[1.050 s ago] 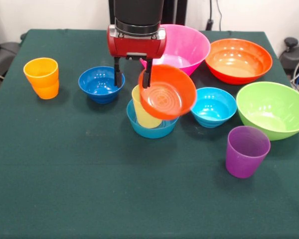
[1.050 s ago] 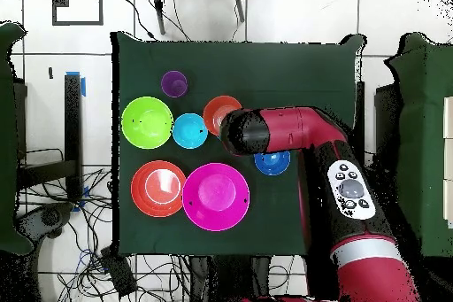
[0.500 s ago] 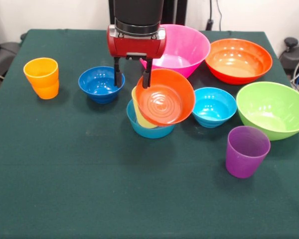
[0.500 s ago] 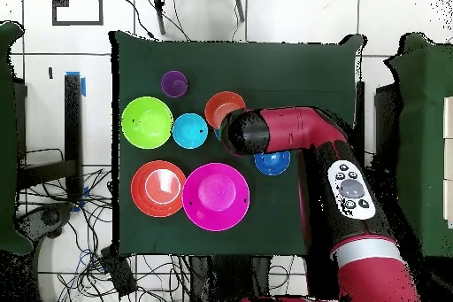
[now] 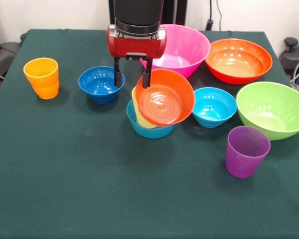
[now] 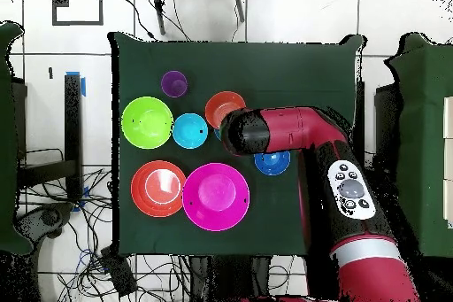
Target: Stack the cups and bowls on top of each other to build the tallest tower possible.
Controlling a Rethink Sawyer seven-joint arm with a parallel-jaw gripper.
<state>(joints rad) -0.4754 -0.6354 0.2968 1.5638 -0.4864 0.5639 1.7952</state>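
My gripper (image 5: pixel 132 78) hangs open just above the tower; its left finger (image 5: pixel 147 77) is at the top rim of a small orange-red bowl (image 5: pixel 165 98). That bowl stands tilted on edge with its opening toward the front camera, leaning on the pale yellow cup (image 5: pixel 138 113). The cup sits in the mid-blue small bowl (image 5: pixel 152 130). From overhead the orange-red bowl (image 6: pixel 225 108) shows beside the arm, which hides the gripper. Loose on the table are an orange cup (image 5: pixel 42 77), a purple cup (image 5: pixel 246 151), a dark blue bowl (image 5: pixel 99 83) and a cyan bowl (image 5: pixel 214 106).
Three large bowls stand behind and to the right in the front view: pink (image 5: pixel 184 45), orange-red (image 5: pixel 238 59) and lime green (image 5: pixel 274 108). The green table cloth (image 5: pixel 89 189) stretches toward the front edge. Cables lie on the floor around the table (image 6: pixel 292 59).
A second ago the small orange-red bowl was blurred in motion, slightly higher and further right in the front view. It has settled tilted against the yellow cup and stayed still since. The gripper has not moved.
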